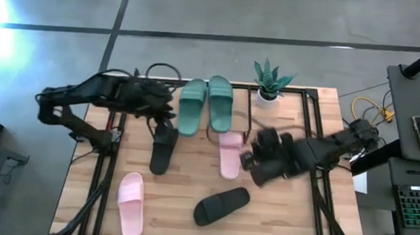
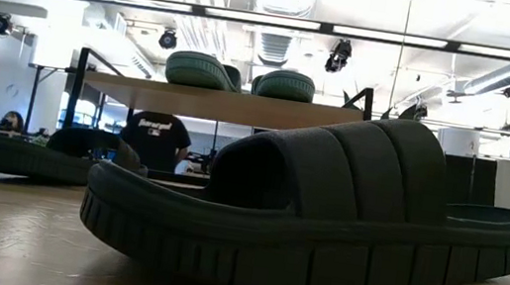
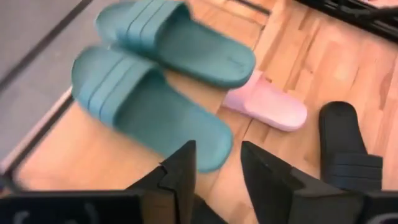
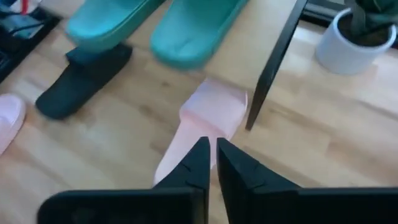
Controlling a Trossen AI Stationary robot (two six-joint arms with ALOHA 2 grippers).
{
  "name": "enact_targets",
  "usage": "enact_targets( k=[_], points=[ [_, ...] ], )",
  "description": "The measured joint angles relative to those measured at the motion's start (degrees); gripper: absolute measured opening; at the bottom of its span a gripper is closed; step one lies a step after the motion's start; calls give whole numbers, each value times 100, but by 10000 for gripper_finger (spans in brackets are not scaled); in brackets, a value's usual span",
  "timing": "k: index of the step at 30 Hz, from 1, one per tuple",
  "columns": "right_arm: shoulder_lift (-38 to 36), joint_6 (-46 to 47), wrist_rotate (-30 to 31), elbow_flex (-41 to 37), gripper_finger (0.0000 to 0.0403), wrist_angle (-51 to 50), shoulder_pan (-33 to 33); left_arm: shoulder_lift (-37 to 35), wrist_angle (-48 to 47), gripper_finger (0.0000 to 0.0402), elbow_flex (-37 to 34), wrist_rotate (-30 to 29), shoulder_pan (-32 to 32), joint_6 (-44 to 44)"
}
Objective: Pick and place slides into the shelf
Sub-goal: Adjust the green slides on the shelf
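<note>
The green pair (image 1: 206,105) lies side by side on the shelf's top board (image 2: 220,105). One pink slide (image 1: 230,154) lies on the table by the shelf's black leg (image 4: 277,62), and the other (image 1: 130,203) lies near left. One black slide (image 1: 164,148) lies below the green pair, the other (image 1: 221,205) near the front. My left gripper (image 3: 217,163) is open and empty left of the green pair. My right gripper (image 4: 211,152) is shut, right of the first pink slide (image 4: 208,115). My right gripper's shut fingertips (image 4: 200,155) stand right of the pink slide, coming from the table's right and slanting down. The fingers are well above the slide and do not touch it. The slide lies flat on the table.
A small potted plant (image 1: 269,81) stands at the far edge right of the shelf. Cables and a keyboard lie off the table's right side. A person in a black shirt (image 2: 155,139) shows in the room behind the shelf.
</note>
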Motion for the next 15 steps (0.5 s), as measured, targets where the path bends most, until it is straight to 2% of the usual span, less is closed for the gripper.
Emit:
enact_targets(
  k=[3,7,11,15],
  points=[
    [-49,-728,-305,1,12,264,-733,-537,336,67,-816,-92,12,-437],
    [-54,-1657,-823,2,9,709,-1797,-1144,1332,11,-2095,-267,174,-510],
    [42,-2388,-1204,2,9,1326,-2745,-1569,2185,9,-3046,-301,667,-508],
    [177,-2784,-1579,2,9,1670,-3474,-1856,2262,10,-3486,-297,1311,-477]
  ],
)
